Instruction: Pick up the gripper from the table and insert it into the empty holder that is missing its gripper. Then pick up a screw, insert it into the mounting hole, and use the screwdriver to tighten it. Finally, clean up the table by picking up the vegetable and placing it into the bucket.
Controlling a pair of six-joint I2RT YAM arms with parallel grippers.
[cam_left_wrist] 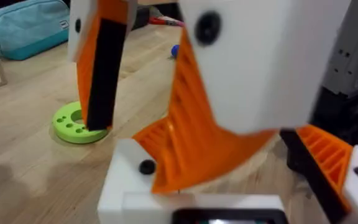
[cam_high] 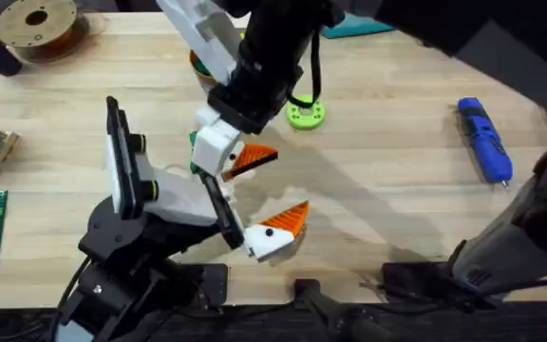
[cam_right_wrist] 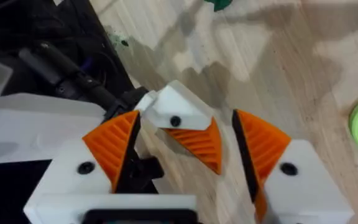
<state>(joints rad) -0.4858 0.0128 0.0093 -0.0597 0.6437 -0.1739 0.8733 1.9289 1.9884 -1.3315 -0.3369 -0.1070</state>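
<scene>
Right tool hangs with fingers spread above the left tool, whose orange-tipped finger lies between them. Left tool's fingers also stand apart. Well right on the worktop lies the screwdriver.

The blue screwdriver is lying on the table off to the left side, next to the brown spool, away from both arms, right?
Not quite. The overhead view shows the blue screwdriver lying on the table at the right side, far from the brown spool, which sits at the far left corner. It does lie away from both arms, untouched.
</scene>
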